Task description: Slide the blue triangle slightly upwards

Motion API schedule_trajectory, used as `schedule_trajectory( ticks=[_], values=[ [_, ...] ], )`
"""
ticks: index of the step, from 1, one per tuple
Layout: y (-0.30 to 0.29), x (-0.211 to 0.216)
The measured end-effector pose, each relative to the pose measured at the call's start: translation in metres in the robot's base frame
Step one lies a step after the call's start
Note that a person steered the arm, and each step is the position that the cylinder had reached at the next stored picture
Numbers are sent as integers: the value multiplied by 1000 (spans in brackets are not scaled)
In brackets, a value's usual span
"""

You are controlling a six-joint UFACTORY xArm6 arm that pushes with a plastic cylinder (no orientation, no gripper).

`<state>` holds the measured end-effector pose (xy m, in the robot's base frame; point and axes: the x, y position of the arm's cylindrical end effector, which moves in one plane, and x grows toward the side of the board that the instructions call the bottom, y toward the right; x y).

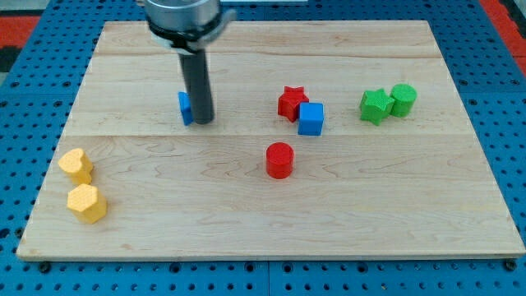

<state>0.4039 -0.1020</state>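
The pale wooden surface shows smooth planks. My tip touches the blue triangle, mostly hidden at the view's left of the rod, so its shape is hard to confirm. No jaws exist. The push looks underway; next probably calls for a short nudge toward the view's top. The matte blue cube sits well apart.
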Motion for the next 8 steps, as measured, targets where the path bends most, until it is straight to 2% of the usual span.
schedule_trajectory(
  ticks=[1,2,3,5,6,7,8],
  values=[
    [-43,5],
    [-86,-17],
    [-54,-52],
    [-44,32],
    [-13,10],
    [-14,-46],
    [-1,-79]
  ],
)
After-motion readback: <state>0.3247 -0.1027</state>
